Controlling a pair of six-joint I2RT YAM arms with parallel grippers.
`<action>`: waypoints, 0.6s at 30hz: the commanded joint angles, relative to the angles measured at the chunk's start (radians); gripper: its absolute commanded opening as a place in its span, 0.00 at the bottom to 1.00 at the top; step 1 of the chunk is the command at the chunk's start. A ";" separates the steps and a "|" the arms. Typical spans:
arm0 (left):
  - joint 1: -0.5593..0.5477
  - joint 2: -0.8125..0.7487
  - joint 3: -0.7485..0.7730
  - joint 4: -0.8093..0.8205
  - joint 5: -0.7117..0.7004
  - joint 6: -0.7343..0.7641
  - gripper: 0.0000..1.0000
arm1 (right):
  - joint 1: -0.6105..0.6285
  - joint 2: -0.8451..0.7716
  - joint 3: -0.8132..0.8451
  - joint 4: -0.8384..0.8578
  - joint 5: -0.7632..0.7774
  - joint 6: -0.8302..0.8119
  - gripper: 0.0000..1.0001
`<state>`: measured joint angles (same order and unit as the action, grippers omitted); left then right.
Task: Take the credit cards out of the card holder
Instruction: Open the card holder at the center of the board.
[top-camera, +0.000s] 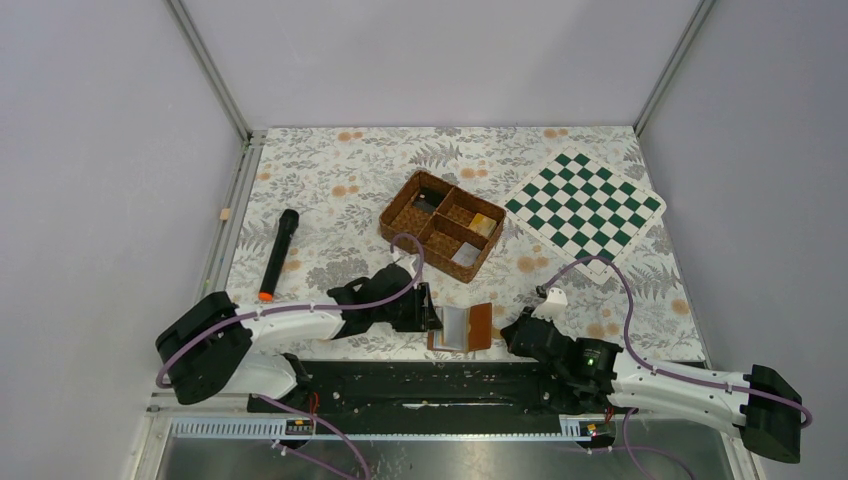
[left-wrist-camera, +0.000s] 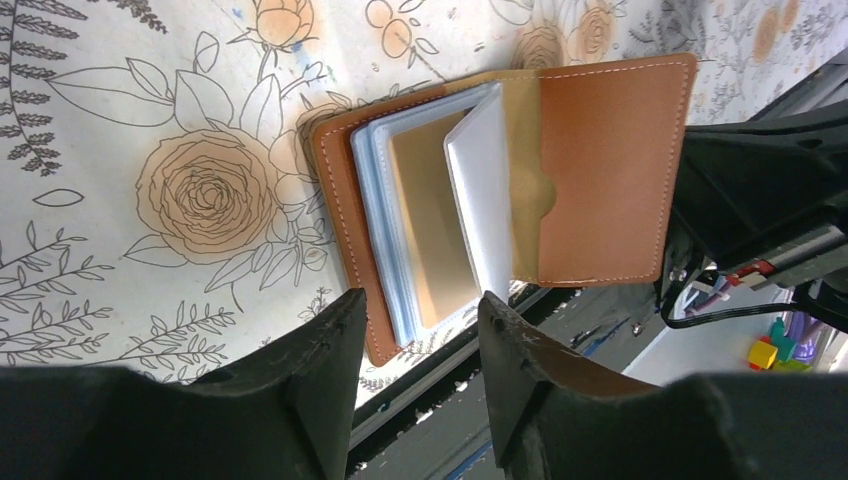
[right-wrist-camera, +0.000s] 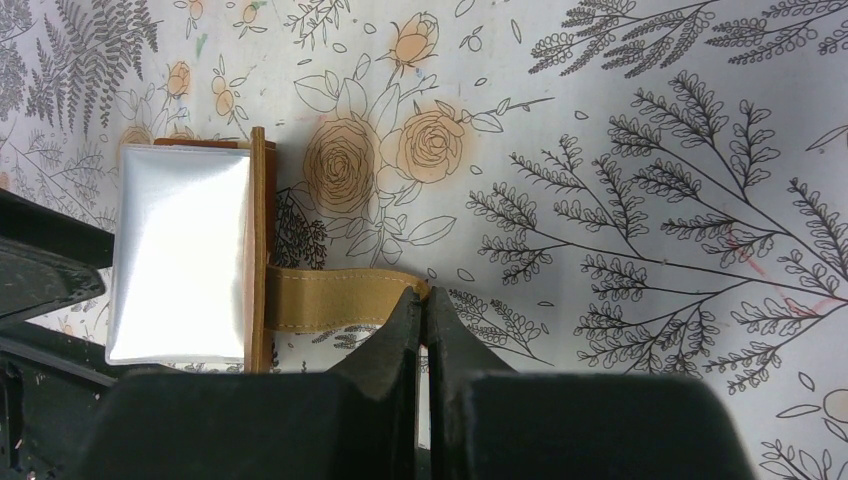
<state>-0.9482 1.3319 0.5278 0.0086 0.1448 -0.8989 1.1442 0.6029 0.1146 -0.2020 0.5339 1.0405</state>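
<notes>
Wallet (top-camera: 461, 327) open at the near edge of the table (top-camera: 330, 190), gold card (left-wrist-camera: 432, 230) lying lengthwise just ahead of the half-spread, empty left gripper (left-wrist-camera: 420, 300), the nearer one; right gripper (right-wrist-camera: 422, 297) pinched on the tab (right-wrist-camera: 330, 297).

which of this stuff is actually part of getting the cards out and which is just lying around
Part of the job: wallet, lying open; gold card in its sleeve; left fingers, open at its edge; right fingers, shut on its tab.
Lying about: basket, chessboard mat, black stick with an orange end.
</notes>
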 joint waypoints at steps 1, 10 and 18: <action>-0.005 -0.066 0.006 0.004 -0.023 -0.008 0.47 | -0.006 0.002 0.020 -0.016 0.048 0.010 0.00; -0.006 -0.082 0.012 -0.007 -0.032 -0.006 0.37 | -0.006 0.005 0.030 -0.017 0.043 0.004 0.00; -0.010 -0.015 0.030 -0.014 -0.020 -0.007 0.24 | -0.006 0.001 0.029 -0.010 0.042 -0.004 0.00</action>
<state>-0.9497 1.2926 0.5285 -0.0360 0.1287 -0.9062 1.1442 0.6044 0.1146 -0.2024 0.5339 1.0401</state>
